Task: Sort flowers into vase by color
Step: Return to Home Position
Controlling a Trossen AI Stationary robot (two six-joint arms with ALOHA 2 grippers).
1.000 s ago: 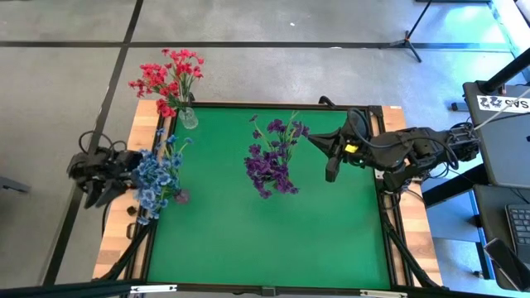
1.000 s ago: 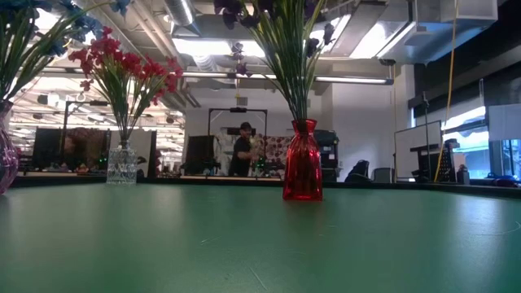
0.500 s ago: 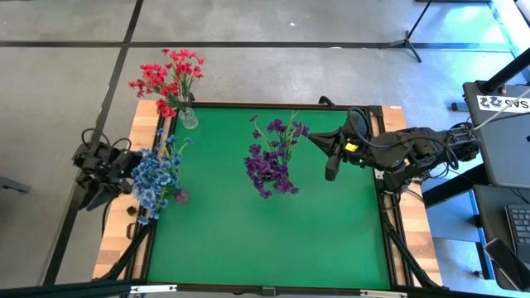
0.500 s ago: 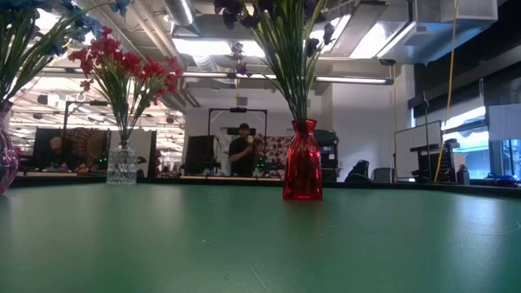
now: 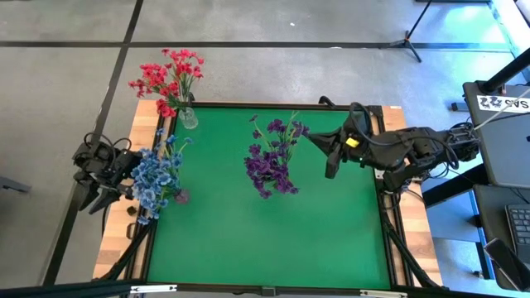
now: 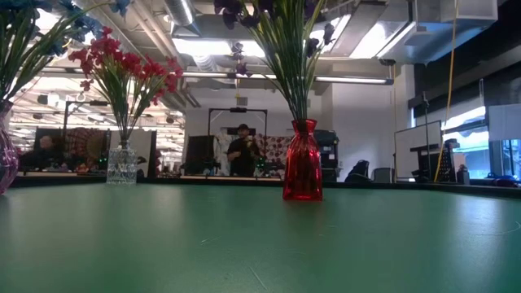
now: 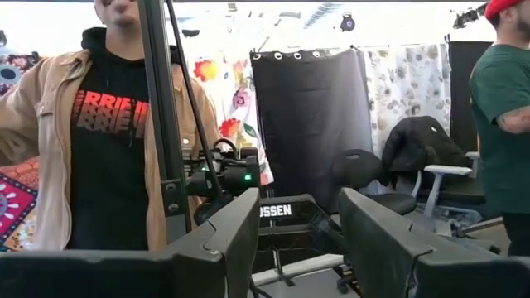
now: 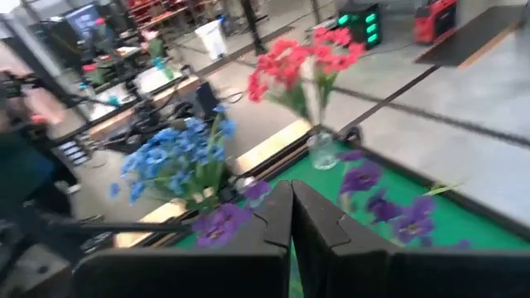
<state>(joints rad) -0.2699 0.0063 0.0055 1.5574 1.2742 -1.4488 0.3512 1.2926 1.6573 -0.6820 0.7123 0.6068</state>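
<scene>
Your left gripper [image 7: 298, 223] hangs off the table's left edge, fingers apart, empty; your right gripper [image 8: 291, 197] hovers over the green mat's [image 5: 248, 240] right side, fingers together; light blue blossom sprigs [image 5: 156, 178] stand in the violet glass vase [image 6: 5, 161] at the left; red-pink sprigs [image 5: 168, 79] far left; dark purple sprigs [image 5: 273, 159] mid-mat.

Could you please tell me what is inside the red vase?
The red vase holds purple flowers on green stems; its tinted glass hides the stems' lower ends and any water.

Printed "RRIE" twice over on a person's black shirt [image 7: 108, 112] — "SSEN" on a black plate [image 7: 276, 210] — "SAS" on a white label [image 5: 497, 103].
</scene>
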